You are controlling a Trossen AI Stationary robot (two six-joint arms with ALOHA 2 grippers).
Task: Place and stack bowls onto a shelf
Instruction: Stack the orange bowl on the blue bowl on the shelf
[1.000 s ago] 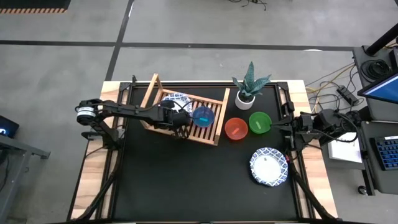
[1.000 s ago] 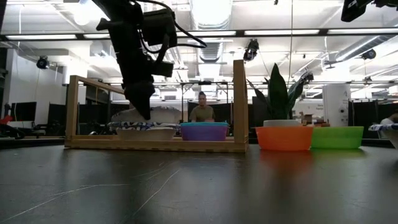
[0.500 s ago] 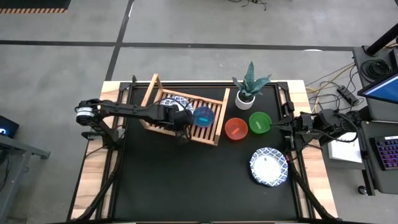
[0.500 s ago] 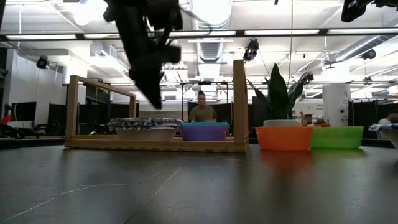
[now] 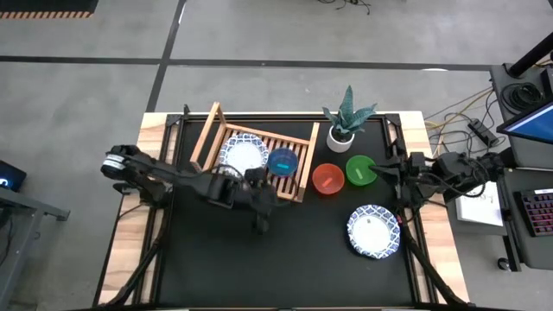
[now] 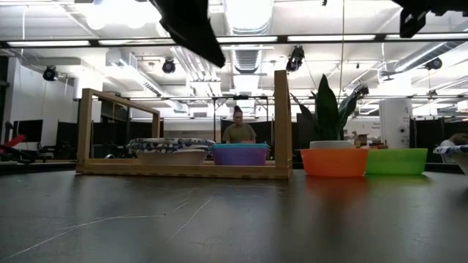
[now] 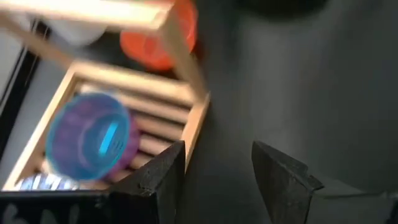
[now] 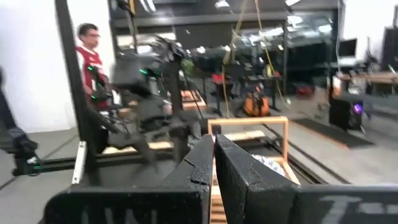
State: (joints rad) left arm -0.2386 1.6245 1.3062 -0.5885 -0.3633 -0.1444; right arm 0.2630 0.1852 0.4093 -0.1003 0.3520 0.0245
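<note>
The wooden slatted shelf point(image 5: 259, 161) point(image 6: 183, 169) stands at the table's far left. On its slats rest a white blue-rimmed bowl point(image 5: 244, 154) point(image 6: 170, 150) and a small teal bowl point(image 5: 282, 161) point(image 7: 87, 140) that looks purple in part. A red bowl point(image 5: 328, 179), a green bowl point(image 5: 361, 169) and another white blue-rimmed bowl point(image 5: 374, 231) sit on the table to the right. My left gripper point(image 5: 262, 225) point(image 7: 217, 165) is open and hangs high over the mat, near of the shelf's near rail. My right gripper point(image 5: 380, 166) point(image 8: 213, 149) is shut, just right of the green bowl.
A white pot with a spiky green plant point(image 5: 343, 131) stands behind the red and green bowls. Bare black mat point(image 5: 259, 268) fills the near left and middle of the table. A person point(image 6: 238, 131) sits in the room beyond the shelf.
My left gripper has risen from the white bowl on the shelf and swung toward the table's near edge and a little right, so the bowl now shows uncovered on the slats. The right gripper has edged slightly toward the green bowl.
</note>
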